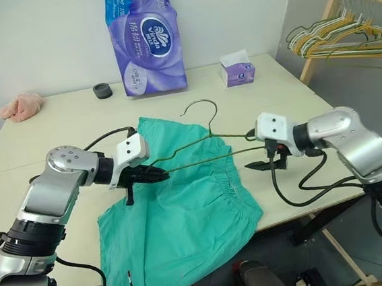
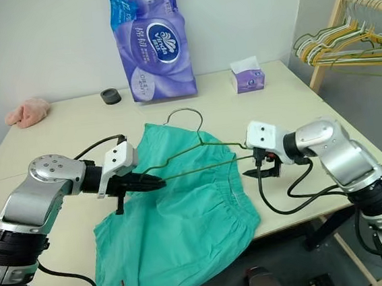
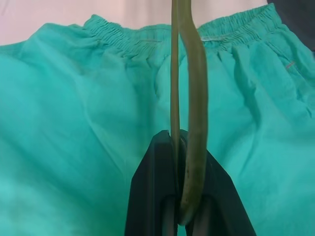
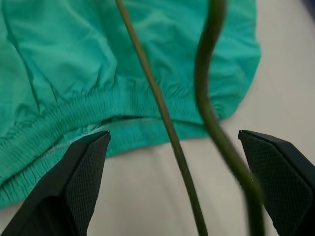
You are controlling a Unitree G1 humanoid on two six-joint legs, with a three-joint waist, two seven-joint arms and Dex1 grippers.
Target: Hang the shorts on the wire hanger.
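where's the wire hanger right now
In the left eye view the wire hanger hangs mid-table above the shorts, one end clamped in the left gripper.

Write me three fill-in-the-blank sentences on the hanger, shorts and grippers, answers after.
1. The left gripper is shut on the wire hanger's ____ end.
2. The right gripper's fingers stand ____, with the hanger wires passing between them.
3. The shorts lie on the table, and one part hangs over its ____ edge.

Answers: left; open; front
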